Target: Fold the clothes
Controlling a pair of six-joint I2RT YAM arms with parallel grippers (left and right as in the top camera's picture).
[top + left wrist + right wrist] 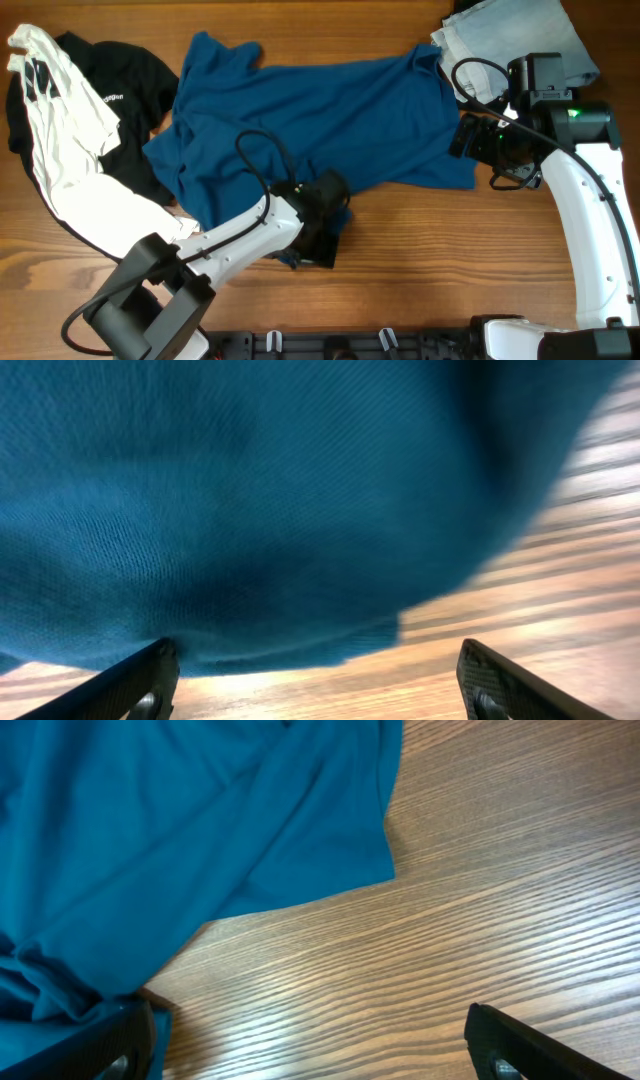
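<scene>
Black tee (150,70) lettering unreadable; left end effector (322,240) tips at blue shirt's near edge.

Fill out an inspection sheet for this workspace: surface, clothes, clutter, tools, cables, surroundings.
Surface: wooden table, with bare wood showing at the front.
Job's things: the blue shirt is spread across the middle, wrinkled and unfolded. The black tee is heaped at the left, and the white garment is draped over it.
Clutter: a pale folded cloth lies at the far right corner.
Grippers: the left tool is open at the shirt's near hem. The right tool is open at the shirt's right edge.
Cables: a black cable loops over the shirt, and a second cable loops beside the folded cloth.
Surroundings: a black rail runs along the near edge.
</scene>
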